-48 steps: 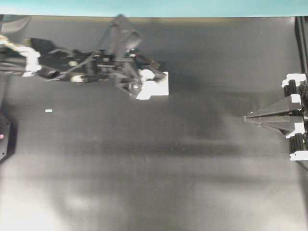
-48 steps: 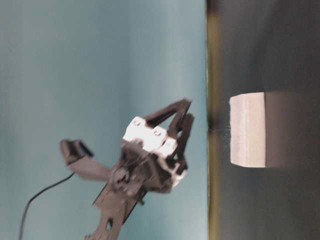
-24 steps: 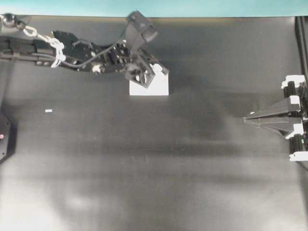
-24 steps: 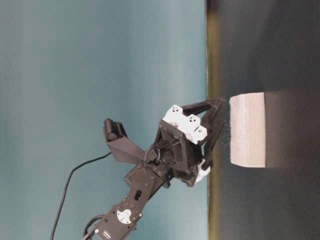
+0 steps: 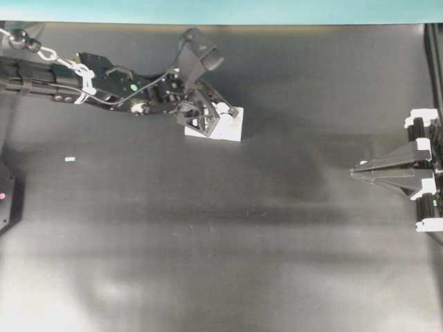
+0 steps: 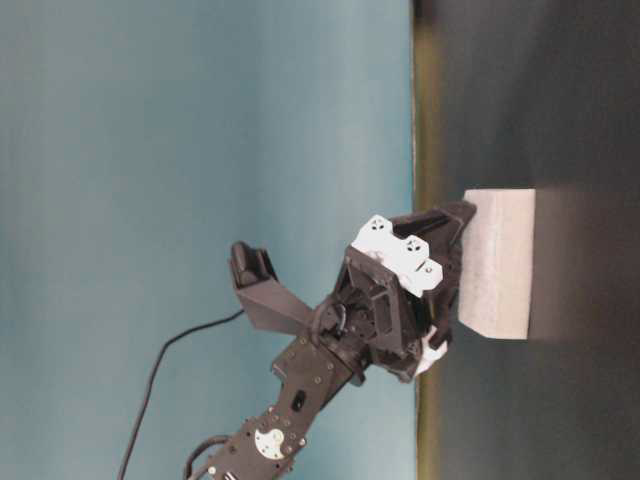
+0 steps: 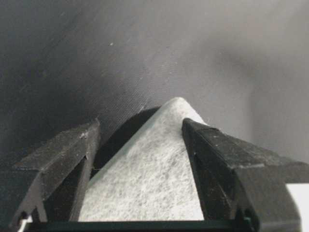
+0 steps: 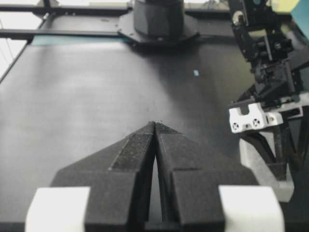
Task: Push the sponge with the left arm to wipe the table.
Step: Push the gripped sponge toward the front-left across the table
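Note:
The white sponge [image 5: 230, 127] lies on the dark table [image 5: 208, 242] at the upper middle, slightly skewed. The left arm [image 5: 104, 86] reaches in from the left. Its gripper [image 5: 211, 119] is open and sits down over the sponge's left part. In the left wrist view a sponge corner [image 7: 154, 174] lies between the spread fingers; the right finger [image 7: 212, 150] touches its edge and the left finger [image 7: 67, 150] stands apart. The table-level view shows the gripper [image 6: 455, 275] against the sponge [image 6: 497, 262]. My right gripper [image 5: 354, 169] is shut and empty at the right edge.
A tiny pale fleck [image 5: 69, 159] lies on the table at the left. A teal strip [image 5: 208, 10] runs along the far edge. A black rounded base [image 5: 5, 197] sits at the left edge. The right wrist view shows the sponge [image 8: 263, 166] under the left gripper.
The left gripper has come down against the sponge and now touches it. The sponge has turned slightly and shifted a little. The right arm has not moved.

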{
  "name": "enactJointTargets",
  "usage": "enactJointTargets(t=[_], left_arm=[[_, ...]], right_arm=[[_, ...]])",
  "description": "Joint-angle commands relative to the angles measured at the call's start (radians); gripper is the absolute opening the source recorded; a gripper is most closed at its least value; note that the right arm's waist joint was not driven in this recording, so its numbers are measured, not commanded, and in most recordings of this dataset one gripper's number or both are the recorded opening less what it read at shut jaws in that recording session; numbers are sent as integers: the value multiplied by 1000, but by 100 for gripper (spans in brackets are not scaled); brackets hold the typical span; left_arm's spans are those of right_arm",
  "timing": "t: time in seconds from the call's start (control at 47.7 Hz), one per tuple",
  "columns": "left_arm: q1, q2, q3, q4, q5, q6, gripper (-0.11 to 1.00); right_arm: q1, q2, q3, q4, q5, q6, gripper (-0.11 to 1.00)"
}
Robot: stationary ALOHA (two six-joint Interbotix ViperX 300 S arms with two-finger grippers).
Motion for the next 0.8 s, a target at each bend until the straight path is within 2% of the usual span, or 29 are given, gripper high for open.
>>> enactJointTargets(t=[0.0,0.336,0.776], left_arm=[[-9,-12,18,3,-5,-15,66],[-37,-78,92,2,-5,-32,66],[-138,-163,193,2,-5,-87,66]], right_arm=[[0,6,-6,0,-8,9,-1],[-2,5,-2,2,-9,9,-1],[-2,2,-2,2,-8,9,-1]])
